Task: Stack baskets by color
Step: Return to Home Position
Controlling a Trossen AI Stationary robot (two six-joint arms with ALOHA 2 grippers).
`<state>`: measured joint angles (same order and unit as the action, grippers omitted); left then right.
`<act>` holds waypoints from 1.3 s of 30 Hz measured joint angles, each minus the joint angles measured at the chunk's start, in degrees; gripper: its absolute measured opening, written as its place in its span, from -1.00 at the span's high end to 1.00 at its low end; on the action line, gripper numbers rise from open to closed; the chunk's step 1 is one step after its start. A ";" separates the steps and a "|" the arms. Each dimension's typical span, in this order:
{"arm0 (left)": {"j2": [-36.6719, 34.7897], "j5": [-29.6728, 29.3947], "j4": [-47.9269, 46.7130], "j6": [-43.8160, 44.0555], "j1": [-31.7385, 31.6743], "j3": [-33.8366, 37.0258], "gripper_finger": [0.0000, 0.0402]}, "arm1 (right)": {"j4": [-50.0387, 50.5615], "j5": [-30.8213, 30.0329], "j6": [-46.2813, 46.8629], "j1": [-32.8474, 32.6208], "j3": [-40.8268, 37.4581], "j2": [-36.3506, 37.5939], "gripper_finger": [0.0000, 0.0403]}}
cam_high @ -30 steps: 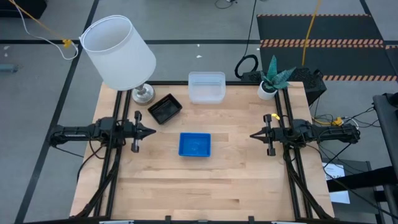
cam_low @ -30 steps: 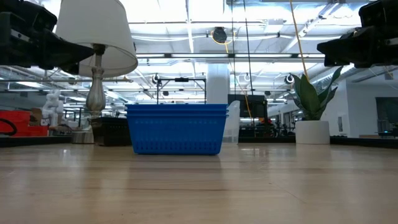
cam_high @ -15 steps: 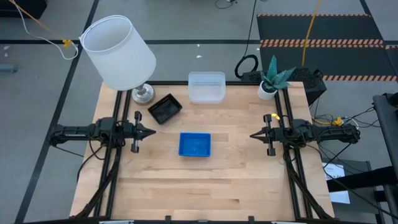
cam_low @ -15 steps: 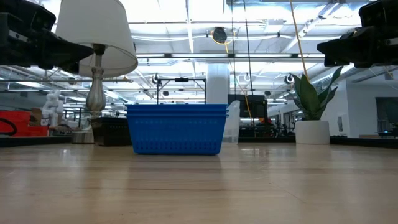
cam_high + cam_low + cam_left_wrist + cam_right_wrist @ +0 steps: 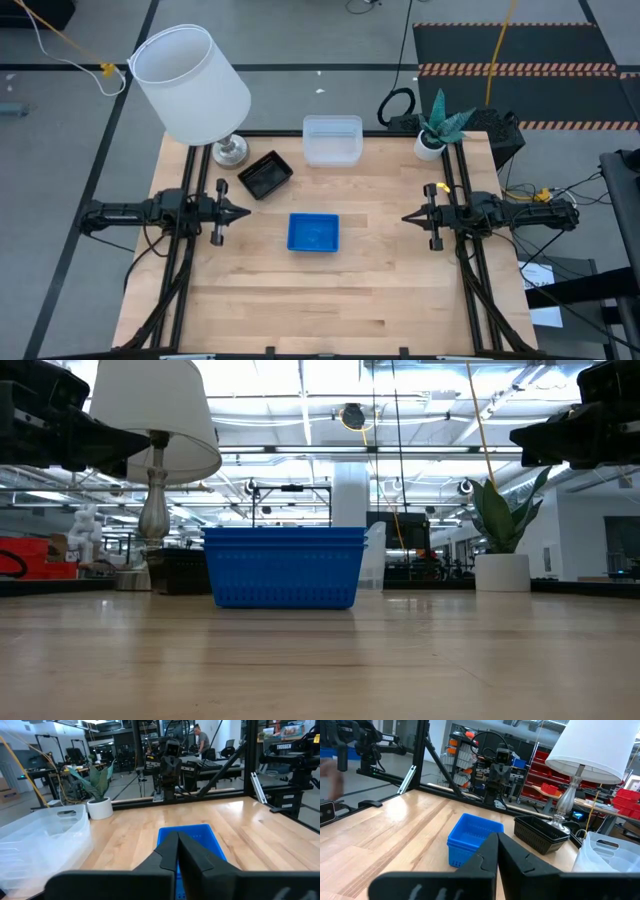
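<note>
Baskets held by neither jaws. Left jaws pressed fully shut, empty, raised over the left edge of the surface (image 5: 330, 300) about midway along it, tips aimed toward the centre. Right jaws the same, shut tight with nothing between them, over the right edge and pointed back at the left ones.

Nearest both, at the centre of the surface and well apart from either: blue baskets (image 5: 313, 232), nested in one pile, layered rims showing in the low view. Farther out, toward the far left corner, black baskets (image 5: 265, 175), nested and turned at an angle, just beside the foot of a white lamp (image 5: 190, 85). At the middle of the far edge, clear baskets (image 5: 332, 140) in a nested pile. Exact count per pile hard to tell. Potted plant (image 5: 437, 125) at the far right corner — apart from all three piles.
</note>
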<state>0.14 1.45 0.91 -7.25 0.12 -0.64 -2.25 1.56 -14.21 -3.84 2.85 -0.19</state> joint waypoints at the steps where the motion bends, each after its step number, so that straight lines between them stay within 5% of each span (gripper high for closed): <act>1: 0.00 0.00 0.00 0.00 0.00 0.00 0.92 | 0.01 0.00 -0.01 0.00 0.00 0.00 1.00; 39: 0.00 -0.02 0.13 0.00 0.00 0.02 0.93 | 0.01 0.00 -0.01 -0.01 0.00 0.00 1.00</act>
<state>0.14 1.43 1.04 -7.25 0.12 -0.62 -2.24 1.57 -14.21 -3.85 2.85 -0.19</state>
